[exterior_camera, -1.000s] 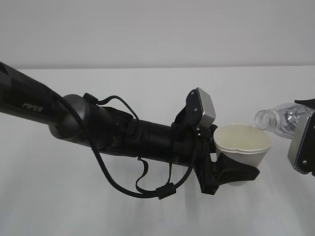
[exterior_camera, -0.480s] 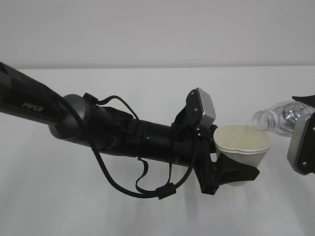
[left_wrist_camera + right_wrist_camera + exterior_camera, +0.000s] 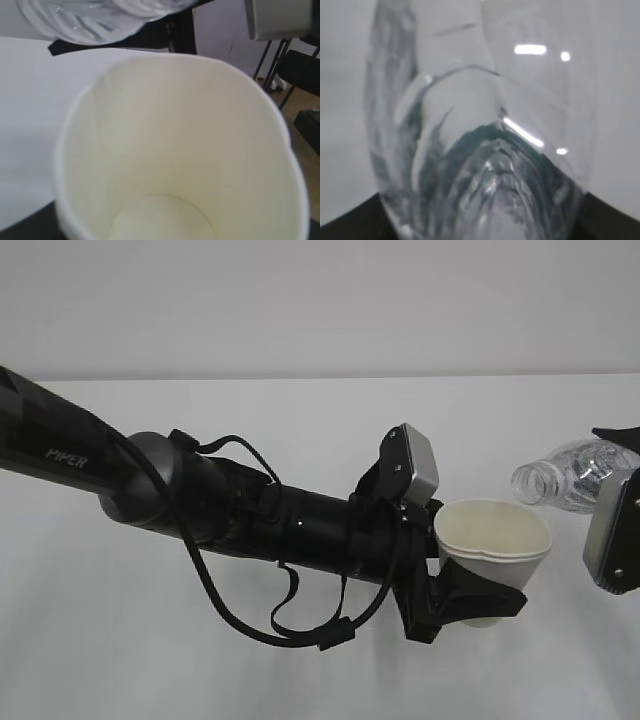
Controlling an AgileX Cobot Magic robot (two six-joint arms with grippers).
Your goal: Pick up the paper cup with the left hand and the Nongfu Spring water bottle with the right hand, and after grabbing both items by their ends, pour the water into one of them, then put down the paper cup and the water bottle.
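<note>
Left arm [image 3: 150, 485]: extended from the left edge of the exterior view, running low and slightly downward toward centre-right, "PIPER" lettering visible, loose black cables hanging under it. Its grey camera block [image 3: 415, 462] sits tilted above the wrist.

Left end effector [image 3: 470, 605]: clamped on the lower body of the paper cup [image 3: 493, 545]. The cup is held clear above the white desk [image 3: 300, 660], mouth up and tipped slightly; its rim is dented out of round. The left wrist view shows a pale cream interior [image 3: 175, 150].

Right end effector [image 3: 615, 530]: only partly in frame at the right edge of the exterior view, closed on the rear of the Nongfu Spring water bottle [image 3: 565, 475]. The bottle lies nearly horizontal, its capless neck pointing left, just above and to the right of the cup's rim, not touching it. The right wrist view is filled by the clear bottle [image 3: 480, 150].
</note>
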